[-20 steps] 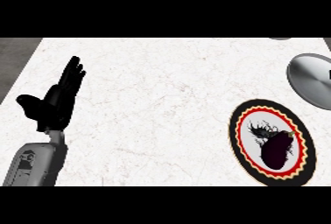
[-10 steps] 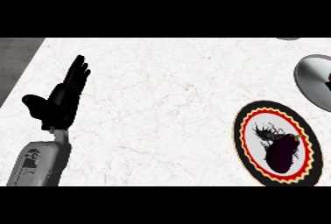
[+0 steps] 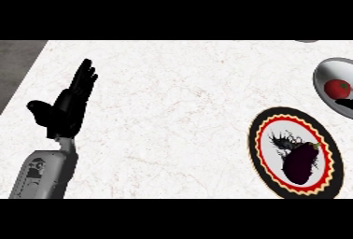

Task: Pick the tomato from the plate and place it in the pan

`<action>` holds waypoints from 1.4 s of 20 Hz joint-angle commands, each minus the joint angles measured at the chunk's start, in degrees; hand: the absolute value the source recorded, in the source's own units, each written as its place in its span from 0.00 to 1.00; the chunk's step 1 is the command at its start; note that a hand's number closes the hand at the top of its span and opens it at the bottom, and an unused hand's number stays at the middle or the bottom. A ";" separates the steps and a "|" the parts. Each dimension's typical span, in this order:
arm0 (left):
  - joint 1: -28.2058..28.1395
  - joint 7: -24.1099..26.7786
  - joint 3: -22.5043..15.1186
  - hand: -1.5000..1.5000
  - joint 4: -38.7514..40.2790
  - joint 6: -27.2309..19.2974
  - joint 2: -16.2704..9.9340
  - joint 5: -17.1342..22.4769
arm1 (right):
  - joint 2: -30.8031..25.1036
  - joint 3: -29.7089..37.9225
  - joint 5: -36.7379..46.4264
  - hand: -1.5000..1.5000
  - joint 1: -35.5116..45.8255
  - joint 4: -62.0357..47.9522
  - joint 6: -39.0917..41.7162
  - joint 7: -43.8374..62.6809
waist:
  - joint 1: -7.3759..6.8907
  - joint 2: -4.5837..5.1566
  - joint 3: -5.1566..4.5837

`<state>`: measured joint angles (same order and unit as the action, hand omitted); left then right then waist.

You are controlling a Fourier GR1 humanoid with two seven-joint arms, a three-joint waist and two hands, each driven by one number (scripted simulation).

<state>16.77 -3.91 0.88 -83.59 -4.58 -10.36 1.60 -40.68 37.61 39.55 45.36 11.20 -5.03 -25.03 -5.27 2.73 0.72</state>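
While I am watching the head view, my left hand (image 3: pixel 69 103) is resting open near the counter's left edge, fingers straight and pointing up toward the far side, thumb sticking out to the left, holding nothing. Its grey forearm (image 3: pixel 43 170) is coming in from the lower left. My right hand is just showing at the right edge of this view. The white marbled counter (image 3: pixel 179 112) is filling most of the picture, with a strip of darker grey floor (image 3: pixel 17 60) beyond its left edge. The tomato (image 3: pixel 338 87) is sitting inside the pan (image 3: pixel 322 79), a grey metal round cut off by the right edge of the view, toward the counter's far right. So the tomato is lying in the pan and not on the plate. The plate (image 3: pixel 260 140), with a black rim, a red and yellow scalloped band and a white middle, is sitting near the counter's right edge, just nearer to me than the pan and apart from it. A dark purple eggplant (image 3: pixel 301 161) is lying on the plate's middle, stem end up toward the far side. A small grey shape (image 3: pixel 307 41) is peeking in at the far right edge; I cannot tell what it is.
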 commanded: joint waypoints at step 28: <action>-2.53 -0.80 3.18 0.50 0.01 -1.28 -0.61 -0.91 | -12.72 11.23 -21.06 0.00 -22.80 2.82 39.17 -21.76 | 5.07 -2.55 -0.60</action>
<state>13.08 -4.45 4.39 -84.18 -4.84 -11.75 1.65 -53.22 49.85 19.39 24.52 13.32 27.42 -42.14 -0.04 0.13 0.10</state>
